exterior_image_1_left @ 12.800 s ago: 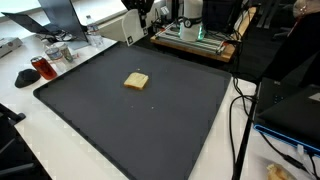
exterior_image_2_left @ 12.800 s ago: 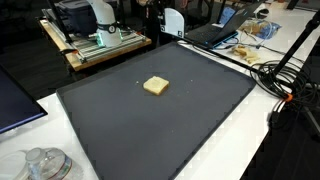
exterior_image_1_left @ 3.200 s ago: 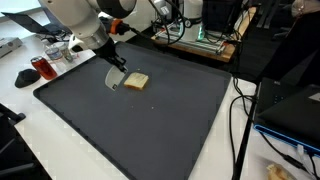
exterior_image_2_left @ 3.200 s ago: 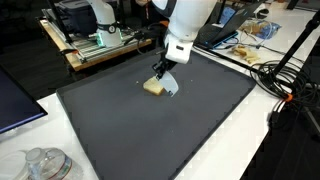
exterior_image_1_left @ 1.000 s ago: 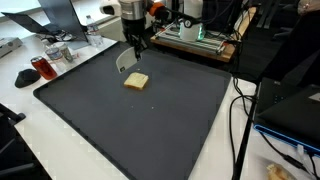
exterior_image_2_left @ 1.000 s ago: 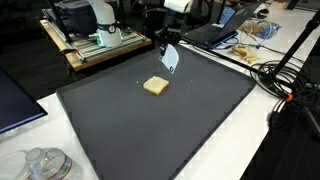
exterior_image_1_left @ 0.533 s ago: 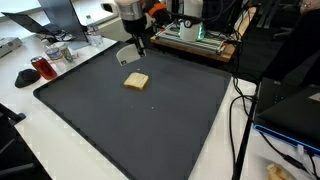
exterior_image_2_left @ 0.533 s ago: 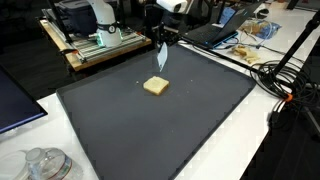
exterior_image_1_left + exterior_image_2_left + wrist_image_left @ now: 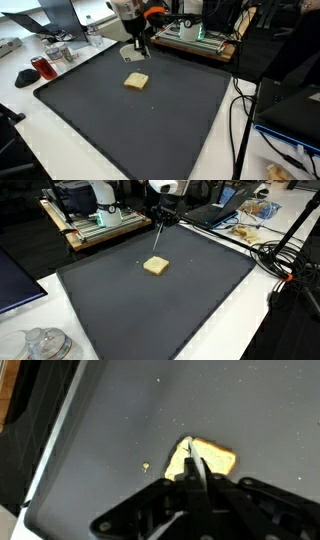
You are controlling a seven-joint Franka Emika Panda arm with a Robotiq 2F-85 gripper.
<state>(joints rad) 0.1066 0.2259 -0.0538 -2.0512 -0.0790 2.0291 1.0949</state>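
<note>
Hanging over the far end of the mat (image 9: 150,130), the claw (image 9: 138,40) pinches a thin blade (image 9: 130,51), possibly a spatula. The toast (image 9: 136,81) lies whole mid-mat, clear of the blade and not yet lifted or cut.

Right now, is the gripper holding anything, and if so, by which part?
Yes: the gripper is shut on a thin flat blade, gripped at its upper end, with the rest hanging down above the bread slice.

A dark mat (image 9: 160,130) carries one bread slice (image 9: 136,81) and crumbs (image 9: 146,466).
</note>
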